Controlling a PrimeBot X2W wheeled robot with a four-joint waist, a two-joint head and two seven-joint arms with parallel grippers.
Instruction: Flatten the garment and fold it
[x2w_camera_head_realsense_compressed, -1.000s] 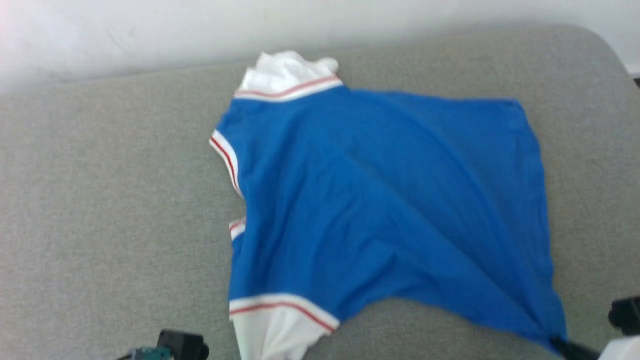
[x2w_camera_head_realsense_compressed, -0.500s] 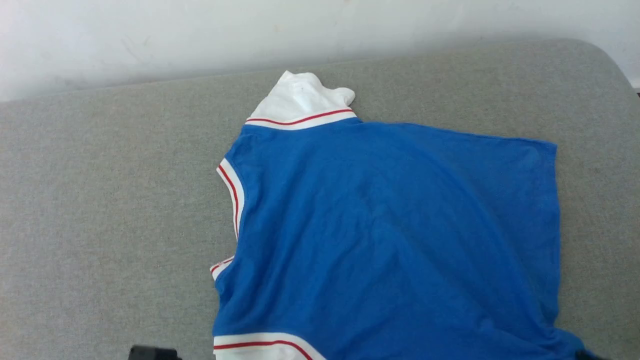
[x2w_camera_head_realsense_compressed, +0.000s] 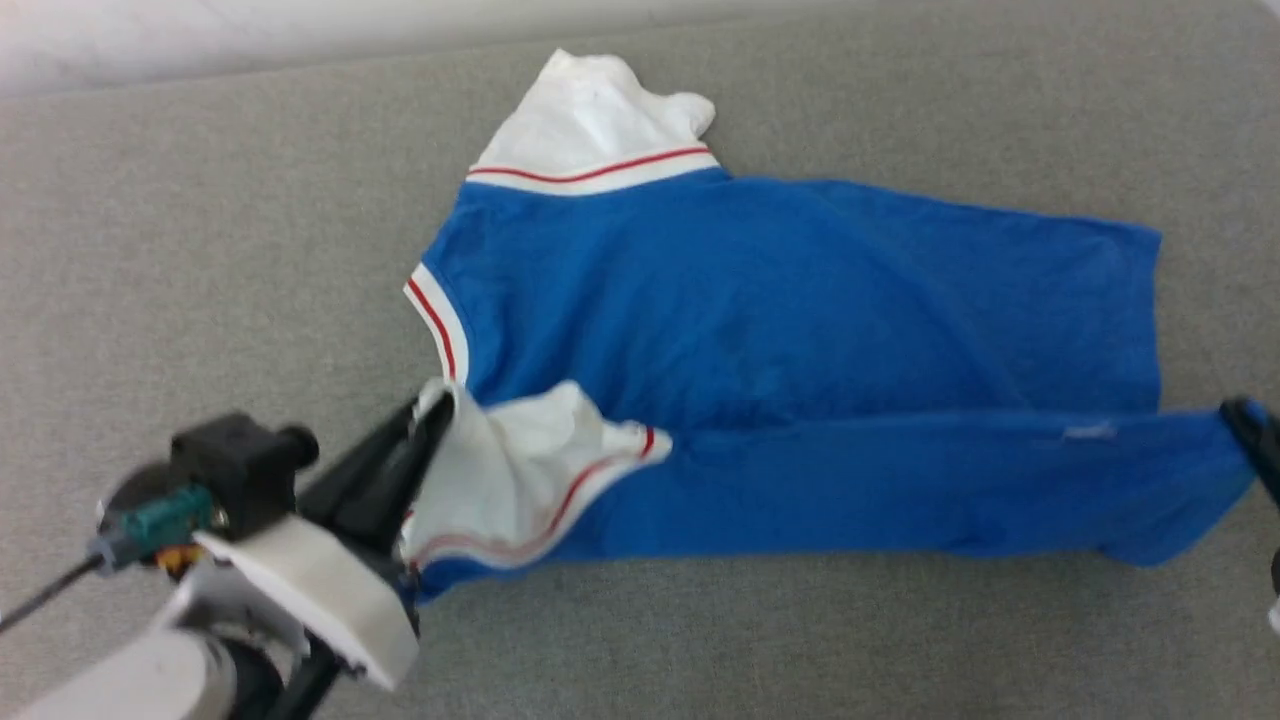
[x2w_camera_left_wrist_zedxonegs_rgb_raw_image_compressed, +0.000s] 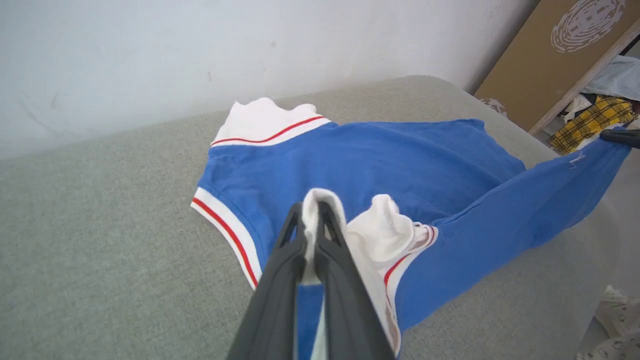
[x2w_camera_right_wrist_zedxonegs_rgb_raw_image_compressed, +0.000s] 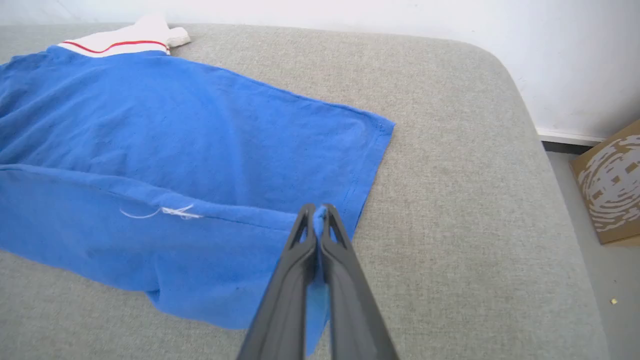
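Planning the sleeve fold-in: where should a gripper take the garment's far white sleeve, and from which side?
Take the far white sleeve at its crumpled outer tip, likely the only part raised off the grey cushion; the rest lies flat. Come from above on its far side, pinching across that edge.

blue garment (x2w_camera_head_realsense_compressed: 800, 300), near edge lifted

I am looking at a grey fabric cushion (x2w_camera_right_wrist_zedxonegs_rgb_raw_image_compressed: 450, 150) sitting against a scuffed white wall (x2w_camera_left_wrist_zedxonegs_rgb_raw_image_compressed: 150, 60) behind it, with a printed cardboard box (x2w_camera_right_wrist_zedxonegs_rgb_raw_image_compressed: 607, 185) standing on the grey floor (x2w_camera_right_wrist_zedxonegs_rgb_raw_image_compressed: 615, 280) beside the cushion's rounded corner.
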